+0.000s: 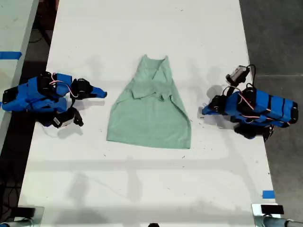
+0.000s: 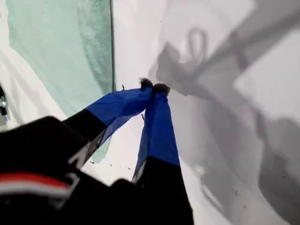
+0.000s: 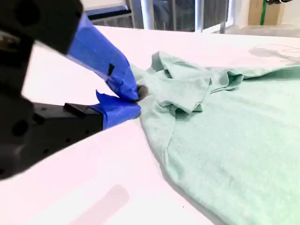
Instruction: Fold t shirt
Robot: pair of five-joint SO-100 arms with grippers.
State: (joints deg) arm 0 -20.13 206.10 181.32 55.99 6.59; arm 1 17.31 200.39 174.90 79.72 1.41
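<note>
The pale mint-green t shirt (image 1: 149,118) lies flat in the middle of the white table (image 1: 142,28), neck toward the far edge, both sleeves folded in over the chest. My first gripper (image 1: 203,111) rests at the exterior view's right, shut and empty, a short gap from the shirt's side edge. In the first wrist view its tips (image 2: 152,86) meet over bare table beside the t shirt (image 2: 56,56). My second gripper (image 1: 103,93) sits at the exterior view's left, shut on nothing, just short of the shirt. In the second wrist view it (image 3: 137,96) points at the folded t shirt (image 3: 234,131).
Dark floor borders the table on both sides of the exterior view. Another pale surface with blue tape (image 1: 9,55) stands at that view's left. A blue tape mark (image 1: 268,194) sits near the table's front corner at the view's right.
</note>
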